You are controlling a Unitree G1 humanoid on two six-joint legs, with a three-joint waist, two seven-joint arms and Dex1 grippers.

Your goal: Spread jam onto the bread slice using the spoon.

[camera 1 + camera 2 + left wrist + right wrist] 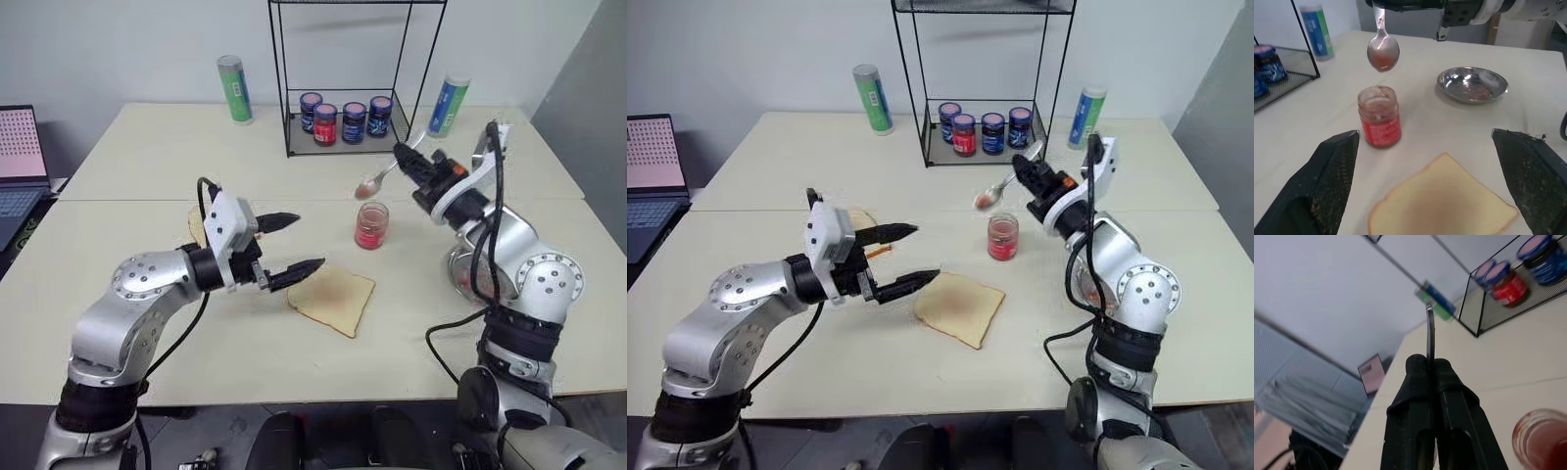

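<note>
My right gripper [405,157] is shut on the handle of the spoon [378,180], which hangs in the air above the jam [371,225], an open glass jar of red jam. The spoon's bowl [1383,52] carries a reddish smear. The bread slice [331,298] lies flat on the table in front of the jar, with a faint reddish patch in its centre. My left gripper [300,243] hovers open just left of the bread slice, nothing between its fingers [1330,171]. In the right wrist view the spoon handle [1430,335] sticks out from between the closed fingers.
A steel dish [1472,84] sits right of the jar. A wire rack [348,122] at the back holds several small lidded jars. Two tall cans [235,89] [448,104] flank the rack. A second, browner slice [860,217] lies behind my left hand. A laptop [20,166] is far left.
</note>
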